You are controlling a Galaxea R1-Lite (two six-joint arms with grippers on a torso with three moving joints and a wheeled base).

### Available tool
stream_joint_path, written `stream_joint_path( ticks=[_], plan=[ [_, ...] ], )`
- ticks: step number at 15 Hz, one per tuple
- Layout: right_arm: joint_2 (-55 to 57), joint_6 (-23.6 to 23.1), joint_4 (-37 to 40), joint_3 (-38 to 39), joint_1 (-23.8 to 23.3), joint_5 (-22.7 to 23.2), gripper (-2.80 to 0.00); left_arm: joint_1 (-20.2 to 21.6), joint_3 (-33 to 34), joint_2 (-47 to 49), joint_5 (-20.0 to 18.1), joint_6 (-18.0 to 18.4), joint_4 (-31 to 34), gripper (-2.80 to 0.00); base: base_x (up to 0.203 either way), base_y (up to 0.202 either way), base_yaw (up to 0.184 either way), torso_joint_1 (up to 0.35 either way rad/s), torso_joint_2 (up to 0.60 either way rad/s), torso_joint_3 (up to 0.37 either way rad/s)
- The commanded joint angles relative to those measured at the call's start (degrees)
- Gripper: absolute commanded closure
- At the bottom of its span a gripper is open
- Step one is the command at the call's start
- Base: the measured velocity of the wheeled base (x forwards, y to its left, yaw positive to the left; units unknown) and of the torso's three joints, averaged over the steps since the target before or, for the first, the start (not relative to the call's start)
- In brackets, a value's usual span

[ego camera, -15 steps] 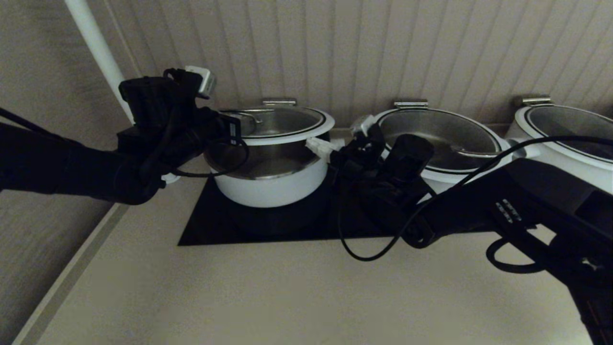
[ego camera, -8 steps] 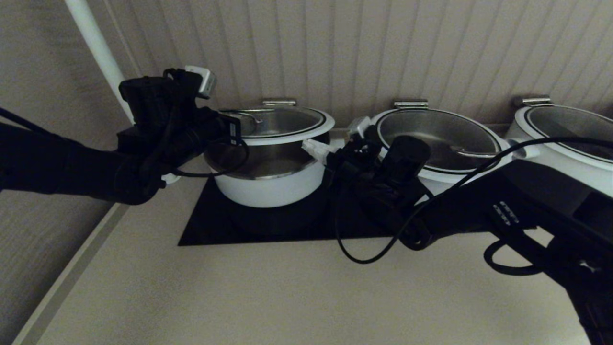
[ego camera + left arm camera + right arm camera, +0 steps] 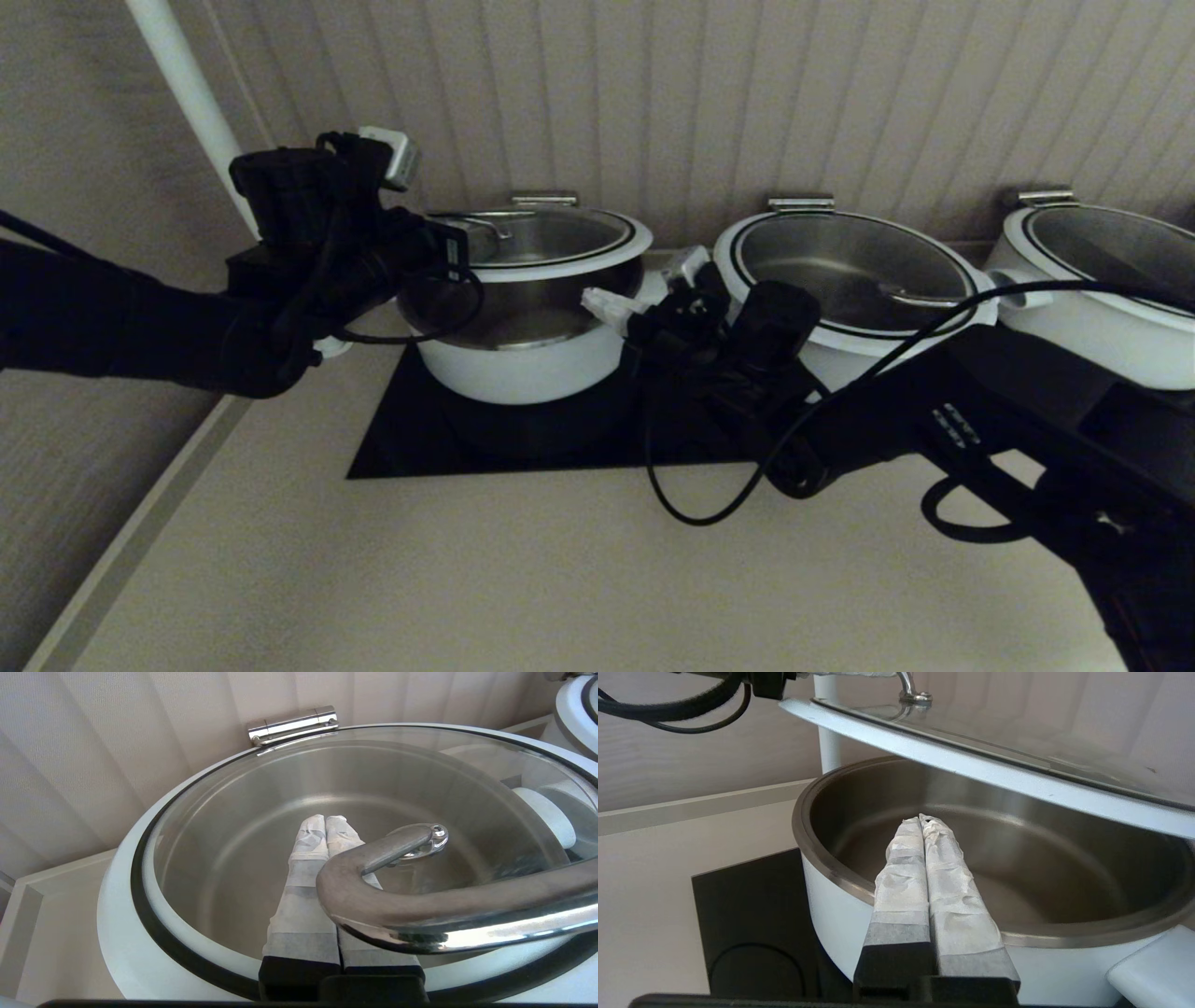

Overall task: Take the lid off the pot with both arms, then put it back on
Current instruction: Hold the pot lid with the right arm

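I see lid (image 3: 546, 241) raised, tilted above pot (image 3: 523, 359), which sits on black induction plate (image 3: 411, 439) on counter (image 3: 467, 579). Left gripper (image 3: 325, 823) pressed closed, fingers under wire loop handle (image 3: 420, 910), nothing pinched between. Right gripper (image 3: 923, 821) clenched empty at pot's right rim, below lid edge. Two wider white pots (image 3: 859, 280) to right.
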Motion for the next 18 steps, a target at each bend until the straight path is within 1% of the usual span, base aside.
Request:
stream_joint_path(
  ticks=[1, 3, 5, 7, 10, 18],
  plan=[
    [1.31, -0.03, -0.23, -2.19, 0.03, 0.03, 0.0, -0.01, -0.01, 0.03, -0.01, 0.03, -0.29, 0.0, 0.0, 0.0, 0.0, 0.0, 0.0, 0.0],
    [2.48, -0.1, -0.03, -4.87, 0.03, -0.26, 0.0, 0.13, -0.01, 0.03, -0.01, 0.03, -0.29, 0.0, 0.0, 0.0, 0.0, 0.0, 0.0, 0.0],
    [2.96, -0.12, 1.9, -6.23, 0.03, -0.81, 0.0, 0.34, 0.07, 0.12, -0.01, 0.03, -0.29, 0.0, 0.0, 0.0, 0.0, 0.0, 0.0, 0.0],
    [3.63, -0.12, 2.79, -9.54, 0.03, -1.69, 0.0, 0.34, 0.07, 0.21, -0.01, 0.03, -0.29, 0.0, 0.0, 0.0, 0.0, 0.0, 0.0, 0.0],
    [4.17, -0.12, 4.56, -11.81, 0.03, -2.01, 0.0, 0.35, 0.07, 0.3, -0.01, 0.03, -0.38, 0.0, 0.0, 0.0, 0.0, 0.0, 0.0, 0.0],
    [4.1, -0.12, 4.39, -12.1, 0.03, -2.37, 0.0, 0.42, 0.36, 0.0, 0.03, 0.03, -0.3, 0.0, 0.0, 0.0, 0.0, 0.0, 0.0, 0.0]
  ],
)
